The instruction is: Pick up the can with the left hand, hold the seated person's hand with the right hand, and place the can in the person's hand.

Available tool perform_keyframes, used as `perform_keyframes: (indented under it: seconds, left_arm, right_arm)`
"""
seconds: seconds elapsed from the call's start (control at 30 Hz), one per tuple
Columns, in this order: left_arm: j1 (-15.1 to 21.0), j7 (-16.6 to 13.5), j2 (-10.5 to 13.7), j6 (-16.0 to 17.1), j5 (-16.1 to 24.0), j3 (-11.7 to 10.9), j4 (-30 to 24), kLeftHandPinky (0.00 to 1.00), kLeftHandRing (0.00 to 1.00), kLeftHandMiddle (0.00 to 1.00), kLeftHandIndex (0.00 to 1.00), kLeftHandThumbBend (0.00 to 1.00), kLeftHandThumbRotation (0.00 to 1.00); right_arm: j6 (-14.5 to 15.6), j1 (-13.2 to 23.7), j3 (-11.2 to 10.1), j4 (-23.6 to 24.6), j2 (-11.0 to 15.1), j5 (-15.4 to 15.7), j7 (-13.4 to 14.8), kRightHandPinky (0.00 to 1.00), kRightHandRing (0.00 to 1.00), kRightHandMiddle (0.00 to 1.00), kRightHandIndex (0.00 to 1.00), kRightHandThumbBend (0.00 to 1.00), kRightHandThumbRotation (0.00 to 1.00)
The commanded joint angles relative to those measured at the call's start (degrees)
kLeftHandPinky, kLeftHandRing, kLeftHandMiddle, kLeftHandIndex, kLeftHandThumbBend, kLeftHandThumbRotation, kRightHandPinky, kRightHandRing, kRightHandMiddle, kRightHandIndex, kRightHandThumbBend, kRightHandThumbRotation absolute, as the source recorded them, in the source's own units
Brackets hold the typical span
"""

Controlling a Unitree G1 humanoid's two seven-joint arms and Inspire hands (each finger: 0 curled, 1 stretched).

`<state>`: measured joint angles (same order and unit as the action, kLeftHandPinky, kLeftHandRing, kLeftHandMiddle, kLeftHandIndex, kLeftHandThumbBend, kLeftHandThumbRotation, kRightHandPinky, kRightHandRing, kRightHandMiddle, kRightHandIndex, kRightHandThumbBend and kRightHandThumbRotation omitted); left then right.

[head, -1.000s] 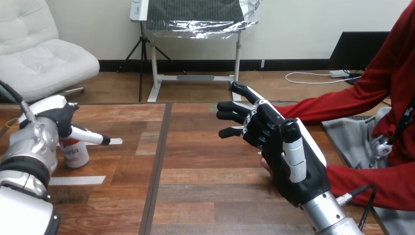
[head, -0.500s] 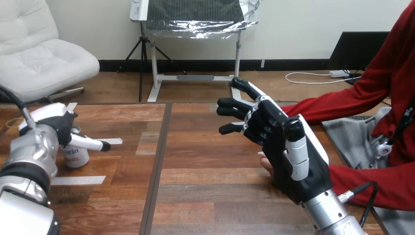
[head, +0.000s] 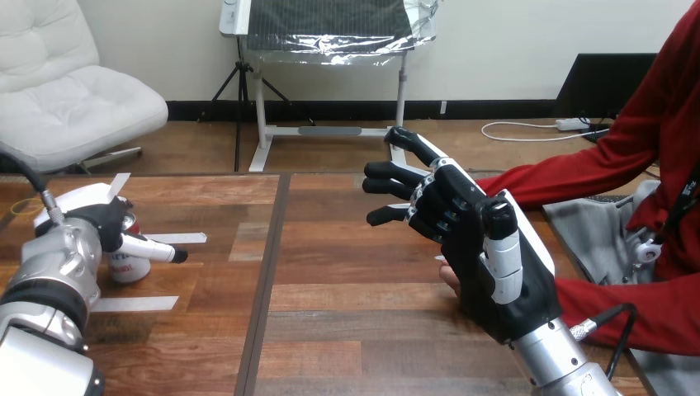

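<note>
The robot's right hand (head: 485, 276) stands raised above the wooden table (head: 347, 330) at the right of the head view. Its back faces the camera and its fingers (head: 388, 188) are spread and lightly bent, pointing left across the view, closed on nothing. Its silver forearm climbs in from the bottom edge. Just behind and below the palm, the tip of the person's hand (head: 447, 278) peeks out low over the table, at the end of a red sleeve (head: 627, 309); whether the two touch cannot be told.

At the far left, the robot's left hand (head: 92, 216) sits against the can (head: 128, 262), which stands upright on the table near its left edge. The hand covers the can's top and left side, with the thumb (head: 153, 247) stretched straight across the can's front. Whether this hand actually grips the can cannot be told. Two strips of white tape (head: 136, 304) lie on the boards close to the can.
</note>
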<state>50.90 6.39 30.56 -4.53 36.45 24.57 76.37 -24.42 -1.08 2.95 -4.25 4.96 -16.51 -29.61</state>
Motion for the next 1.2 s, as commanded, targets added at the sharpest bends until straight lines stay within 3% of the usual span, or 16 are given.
perform_keyframes:
  seconds: [0.0,0.33,0.67,1.17]
  left_arm:
    - [1.35,0.19,-0.34,-0.08,1.01,1.27,-0.41,1.00,0.98,0.97,0.92,0.78,0.54]
    - [1.44,1.21,-0.12,0.16,2.08,2.76,-0.18,1.00,0.96,0.94,0.90,0.76,0.54]
    - [1.24,1.23,0.07,0.44,1.89,2.40,-0.29,0.93,0.92,0.90,0.86,0.73,0.48]
    - [1.26,0.75,-0.30,-0.57,0.47,0.91,-0.33,0.67,0.86,0.88,0.85,0.67,0.30]
  right_arm:
    - [-1.17,1.73,-0.79,1.76,0.18,-0.84,-0.27,0.63,0.78,0.79,0.90,0.92,1.00]
    - [-1.57,1.64,-0.75,1.85,0.26,-0.55,-0.32,0.63,0.78,0.79,0.90,0.93,1.00]
    - [-1.49,1.50,-0.84,2.07,0.15,-0.92,-0.52,0.63,0.78,0.79,0.89,0.92,1.00]
    - [-1.60,1.69,-0.86,1.80,0.11,-0.96,-0.48,0.63,0.78,0.78,0.89,0.93,1.00]
